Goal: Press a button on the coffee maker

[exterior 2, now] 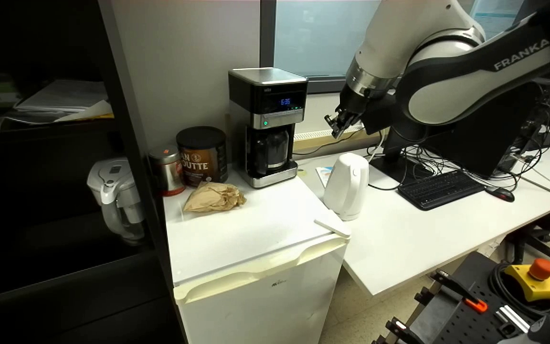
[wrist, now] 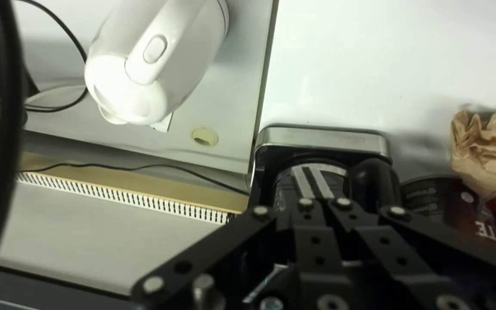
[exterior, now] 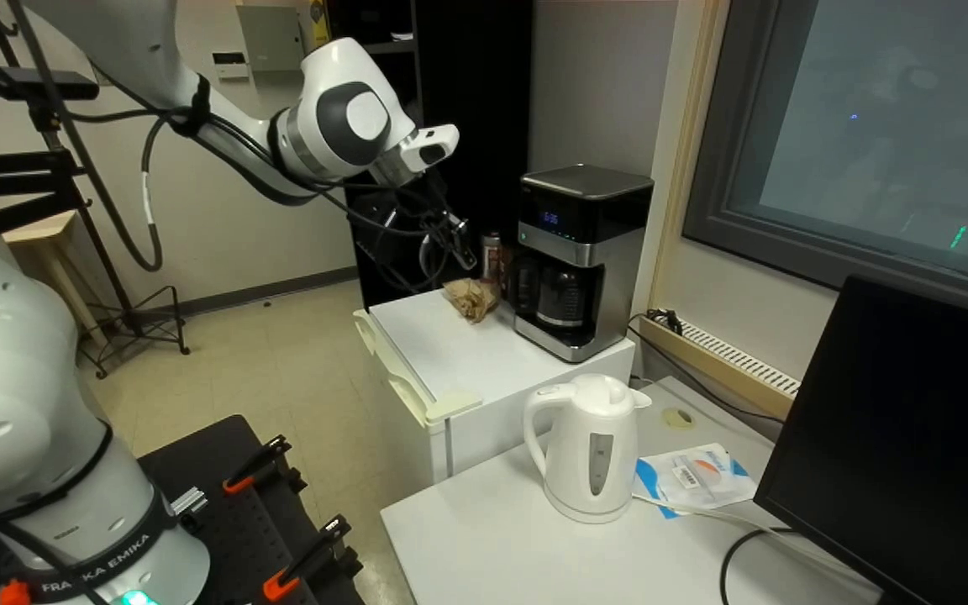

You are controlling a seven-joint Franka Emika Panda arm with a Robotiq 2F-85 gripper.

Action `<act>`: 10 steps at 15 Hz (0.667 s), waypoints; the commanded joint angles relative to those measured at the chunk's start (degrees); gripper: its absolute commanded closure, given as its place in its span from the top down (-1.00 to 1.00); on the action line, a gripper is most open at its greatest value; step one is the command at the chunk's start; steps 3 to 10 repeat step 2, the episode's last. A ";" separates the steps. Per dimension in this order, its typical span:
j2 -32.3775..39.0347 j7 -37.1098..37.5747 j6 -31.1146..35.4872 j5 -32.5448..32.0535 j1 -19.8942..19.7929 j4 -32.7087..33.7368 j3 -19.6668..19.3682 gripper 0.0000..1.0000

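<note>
The coffee maker (exterior: 572, 249) stands on the white fridge top, black with a silver band, in both exterior views (exterior 2: 275, 100). Its display is lit blue. A row of buttons (exterior 2: 282, 116) lies on the band below, with a green-lit button (exterior 2: 265, 123) at the left. The dark carafe (exterior 2: 276, 148) sits inside. My gripper (exterior: 465, 245) is in the air in front of the coffee maker, apart from it, also in an exterior view (exterior 2: 334, 126). In the wrist view its fingers (wrist: 312, 183) are together with nothing held. There the base (wrist: 323, 140) shows; the upper front is largely hidden behind the gripper.
A white kettle (exterior: 589, 445) stands on the lower desk beside the fridge (exterior 2: 256, 239). A crumpled paper bag (exterior 2: 215, 197), a coffee can (exterior 2: 203, 157) and a metal can (exterior 2: 167, 169) stand beside the coffee maker. A monitor (exterior: 904, 420) and black shelf (exterior 2: 41, 191) flank the area.
</note>
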 commanded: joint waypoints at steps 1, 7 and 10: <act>-6.68 -4.55 -6.34 6.01 2.95 -3.66 -0.22 -0.99; -7.74 -5.18 -7.73 7.01 3.32 -4.07 -0.05 -0.99; -7.74 -5.18 -7.73 7.01 3.32 -4.07 -0.05 -0.99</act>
